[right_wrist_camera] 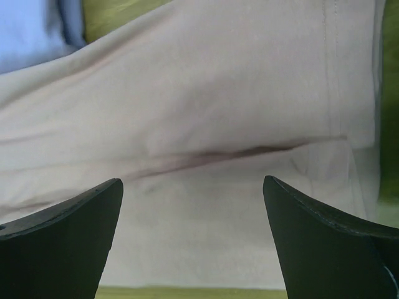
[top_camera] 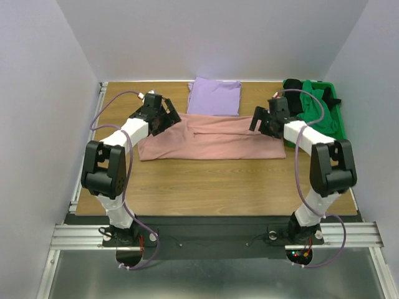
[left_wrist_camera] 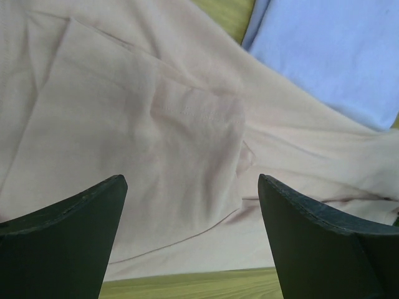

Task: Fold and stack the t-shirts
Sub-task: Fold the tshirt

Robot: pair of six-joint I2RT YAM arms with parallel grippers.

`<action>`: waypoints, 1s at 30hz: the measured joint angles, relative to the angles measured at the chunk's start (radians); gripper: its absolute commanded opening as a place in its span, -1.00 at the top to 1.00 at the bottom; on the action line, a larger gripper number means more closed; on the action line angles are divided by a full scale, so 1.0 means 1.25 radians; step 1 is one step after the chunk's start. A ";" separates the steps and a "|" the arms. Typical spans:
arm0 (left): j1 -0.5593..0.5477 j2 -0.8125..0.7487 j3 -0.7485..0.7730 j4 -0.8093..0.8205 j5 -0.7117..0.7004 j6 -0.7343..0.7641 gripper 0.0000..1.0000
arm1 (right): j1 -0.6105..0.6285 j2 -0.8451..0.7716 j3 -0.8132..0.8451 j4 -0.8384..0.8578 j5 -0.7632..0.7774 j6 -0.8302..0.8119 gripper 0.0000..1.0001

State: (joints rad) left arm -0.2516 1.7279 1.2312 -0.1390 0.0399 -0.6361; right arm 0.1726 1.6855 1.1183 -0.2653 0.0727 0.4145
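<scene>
My left pincer [top_camera: 167, 119] hung spread wide and empty over the left end of the dusty-pink t-shirt [top_camera: 212, 142]. The shirt lay folded into a long band across the middle of the counter [top_camera: 206, 187]. Just behind the band, the folded lavender t-shirt [top_camera: 214, 96] sat against the counter's far edge. My right pincer [top_camera: 258, 123] was equally wide, holding nothing, above the band's right end. Bare wood lay open in front of the shirt. A green bin [top_camera: 333, 99] heaped with green cloth crowded the far right corner, close beside my right arm.
</scene>
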 measured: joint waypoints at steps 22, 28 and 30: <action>0.106 0.301 0.248 -0.057 0.050 0.049 -0.97 | 0.222 -0.074 -0.235 0.107 0.058 0.122 -1.00; 0.171 0.443 0.494 -0.186 0.049 0.066 -0.83 | 0.479 -0.217 -0.373 0.130 0.059 0.307 -1.00; 0.179 0.486 0.569 -0.219 0.050 0.070 -0.81 | 0.542 -0.228 -0.378 0.125 0.057 0.346 -1.00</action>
State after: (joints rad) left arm -0.0280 2.3356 1.9419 -0.4122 0.1028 -0.5484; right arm 0.8497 1.4010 0.6460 -0.1097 0.1444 0.8467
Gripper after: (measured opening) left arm 0.926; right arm 0.997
